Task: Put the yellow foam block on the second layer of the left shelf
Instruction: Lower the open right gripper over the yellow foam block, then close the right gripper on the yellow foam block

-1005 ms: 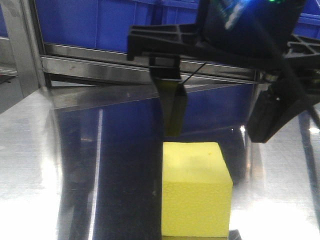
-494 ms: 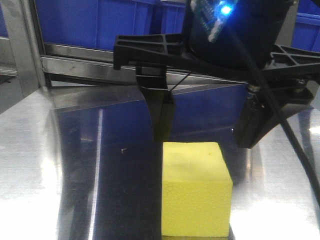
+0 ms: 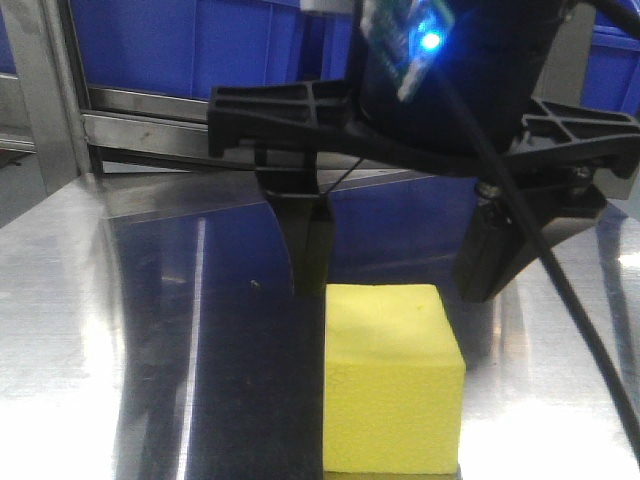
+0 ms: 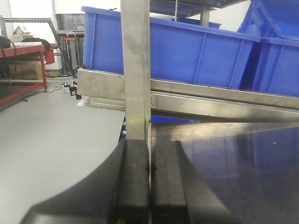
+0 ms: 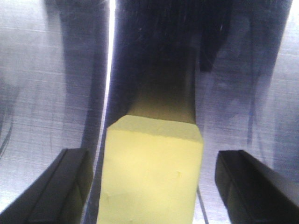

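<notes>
The yellow block sits flat on the shiny metal table, low in the front view. It stands on its own. The right gripper hangs just over and behind it. Its two black fingers are spread wide, one on each side of the block. In the right wrist view there is a gap between the block and each finger, so nothing is holding it. A small blue light glows on the arm above. A black cable hangs down on the right side.

The left gripper is not by the block. Its two fingers are pressed together, with nothing between them. Right ahead of it stands a grey metal post. Behind the post is a metal shelf rail with big blue bins on it. Off to the left there is a grey floor and a red frame.
</notes>
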Controlling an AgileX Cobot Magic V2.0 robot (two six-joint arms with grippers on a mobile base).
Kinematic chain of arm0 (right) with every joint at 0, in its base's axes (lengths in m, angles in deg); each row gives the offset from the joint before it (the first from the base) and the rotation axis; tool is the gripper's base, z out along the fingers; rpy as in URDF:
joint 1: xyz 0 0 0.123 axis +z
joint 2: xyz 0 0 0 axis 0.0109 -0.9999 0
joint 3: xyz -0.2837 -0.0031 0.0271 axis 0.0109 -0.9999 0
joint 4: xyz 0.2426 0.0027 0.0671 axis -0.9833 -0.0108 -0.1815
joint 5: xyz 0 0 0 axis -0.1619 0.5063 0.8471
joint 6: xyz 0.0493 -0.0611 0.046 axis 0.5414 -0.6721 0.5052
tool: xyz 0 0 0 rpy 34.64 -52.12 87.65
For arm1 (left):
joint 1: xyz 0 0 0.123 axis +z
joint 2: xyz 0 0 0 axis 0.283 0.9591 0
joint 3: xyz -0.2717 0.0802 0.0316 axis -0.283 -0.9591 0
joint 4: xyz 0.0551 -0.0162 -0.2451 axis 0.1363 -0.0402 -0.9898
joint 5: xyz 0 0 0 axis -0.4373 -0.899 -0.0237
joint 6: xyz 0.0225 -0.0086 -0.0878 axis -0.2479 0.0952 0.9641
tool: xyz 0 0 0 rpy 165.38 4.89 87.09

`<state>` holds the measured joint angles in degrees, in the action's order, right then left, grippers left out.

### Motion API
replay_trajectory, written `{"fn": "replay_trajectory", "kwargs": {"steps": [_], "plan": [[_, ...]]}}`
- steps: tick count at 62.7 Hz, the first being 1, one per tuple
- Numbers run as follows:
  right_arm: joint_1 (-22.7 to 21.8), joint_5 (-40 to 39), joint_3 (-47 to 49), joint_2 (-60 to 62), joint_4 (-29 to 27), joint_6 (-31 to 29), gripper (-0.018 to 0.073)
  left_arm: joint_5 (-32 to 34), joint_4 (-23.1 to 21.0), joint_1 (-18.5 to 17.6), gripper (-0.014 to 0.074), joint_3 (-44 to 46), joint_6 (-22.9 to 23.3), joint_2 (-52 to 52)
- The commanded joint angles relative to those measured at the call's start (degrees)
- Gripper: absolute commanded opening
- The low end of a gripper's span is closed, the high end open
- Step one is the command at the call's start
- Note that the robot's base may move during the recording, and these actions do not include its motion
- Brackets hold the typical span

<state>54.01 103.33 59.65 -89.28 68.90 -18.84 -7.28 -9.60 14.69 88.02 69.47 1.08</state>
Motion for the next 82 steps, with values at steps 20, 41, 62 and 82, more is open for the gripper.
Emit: {"fn": "replay_trajectory", "kwargs": {"steps": [20,41,62,82], "plan": [[0.03,-1.07,1.88,-0.38,1.54,-0.07,0.0627,4.62,-0.32,0.11,0.0124,-1.63,0.19,-1.14],[0.03,-1.32,1.75,-3.24,-0.17,-0.07,0.0627,4.62,-0.32,0.11,0.0124,-1.63,0.19,-1.14],[-0.66,-5.07,-1.07,-5.33,-2.35,-0.07,0.0627,4.62,-0.32,0.11,0.0124,-1.63,0.19,-1.14],[-2.01,-5.40,-1.08,-6.84,-2.35,-0.13,0.0620,4.62,-0.32,0.11,0.0124,-1.63,0.19,-1.14]]}}
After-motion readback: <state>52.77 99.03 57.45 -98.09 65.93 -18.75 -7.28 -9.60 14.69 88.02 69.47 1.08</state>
